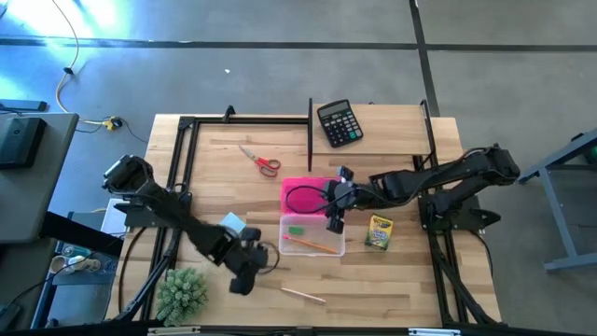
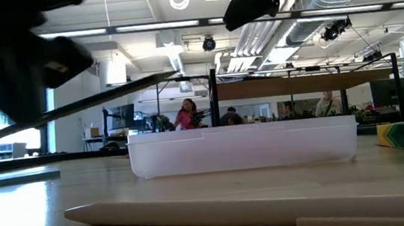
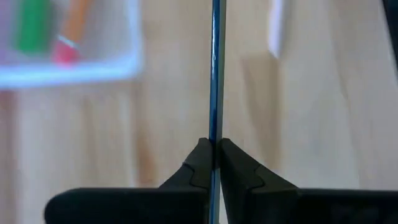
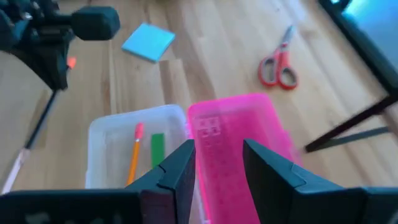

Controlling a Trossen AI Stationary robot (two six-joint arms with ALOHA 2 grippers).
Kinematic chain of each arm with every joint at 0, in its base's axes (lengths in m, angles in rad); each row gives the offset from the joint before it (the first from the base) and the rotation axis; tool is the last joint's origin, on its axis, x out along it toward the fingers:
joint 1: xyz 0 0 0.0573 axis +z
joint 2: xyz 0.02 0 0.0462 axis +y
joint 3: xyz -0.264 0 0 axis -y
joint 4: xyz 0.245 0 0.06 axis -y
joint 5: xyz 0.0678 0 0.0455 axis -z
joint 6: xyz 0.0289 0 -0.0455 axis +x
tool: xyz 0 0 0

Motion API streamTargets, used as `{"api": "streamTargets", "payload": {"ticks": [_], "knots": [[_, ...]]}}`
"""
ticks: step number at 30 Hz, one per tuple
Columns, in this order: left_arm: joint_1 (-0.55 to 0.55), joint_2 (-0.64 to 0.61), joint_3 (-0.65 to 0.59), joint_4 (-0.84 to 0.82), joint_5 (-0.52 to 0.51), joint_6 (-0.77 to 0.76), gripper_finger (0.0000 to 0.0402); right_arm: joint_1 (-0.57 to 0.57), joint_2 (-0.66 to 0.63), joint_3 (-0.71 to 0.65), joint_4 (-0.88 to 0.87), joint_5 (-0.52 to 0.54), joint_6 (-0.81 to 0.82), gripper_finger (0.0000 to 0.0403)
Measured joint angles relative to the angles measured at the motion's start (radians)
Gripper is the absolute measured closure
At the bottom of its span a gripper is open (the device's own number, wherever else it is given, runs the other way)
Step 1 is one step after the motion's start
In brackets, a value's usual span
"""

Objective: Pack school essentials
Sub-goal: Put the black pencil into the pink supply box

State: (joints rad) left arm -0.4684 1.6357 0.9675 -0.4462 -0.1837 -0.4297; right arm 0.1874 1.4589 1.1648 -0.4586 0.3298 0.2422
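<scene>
My left gripper (image 1: 244, 273) is near the table's front edge, shut on a thin dark pencil (image 3: 216, 74). The clear case (image 1: 312, 245) holds a green eraser (image 1: 296, 230) and an orange pencil (image 1: 312, 245). Its pink lid (image 1: 306, 194) lies flat just beyond it. My right gripper (image 4: 217, 165) is open above the lid (image 4: 236, 130). The red-handled scissors (image 1: 262, 161), light-blue notepad (image 1: 231, 222), crayon box (image 1: 378, 231) and a pale pencil (image 1: 303, 295) all lie flat on the table. My left gripper pinches the dark pencil (image 3: 216, 124) between its two fingertips (image 3: 200, 163). The pencil runs crosswise to the fingers, sticking out on both sides. In the low view the pencil (image 2: 95, 101) slants above the tabletop, lifted clear.
A black calculator (image 1: 339, 123) lies near the far edge, inside a black metal frame (image 1: 310, 121). A green spiky plant (image 1: 182, 294) sits at the near left corner. Bare wood shows to the right of the pale pencil. People stand in the room beyond the table (image 2: 187, 114).
</scene>
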Motion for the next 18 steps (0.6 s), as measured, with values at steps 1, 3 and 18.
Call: {"api": "streamTargets", "payload": {"ticks": [1, 3, 18], "knots": [[0.021, -0.007, 0.000, 0.010, -0.008, 0.017, 0.0398, -0.003, -0.013, 0.000, -0.007, 0.013, 0.000, 0.0277], [0.063, -0.012, 0.003, 0.051, -0.010, 0.058, 0.0398, -0.009, -0.041, 0.000, -0.015, 0.028, 0.000, 0.0277], [0.306, -0.015, 0.188, 0.120, -0.007, 0.310, 0.0398, -0.087, -0.162, 0.000, -0.066, 0.052, 0.000, 0.0277]]}}
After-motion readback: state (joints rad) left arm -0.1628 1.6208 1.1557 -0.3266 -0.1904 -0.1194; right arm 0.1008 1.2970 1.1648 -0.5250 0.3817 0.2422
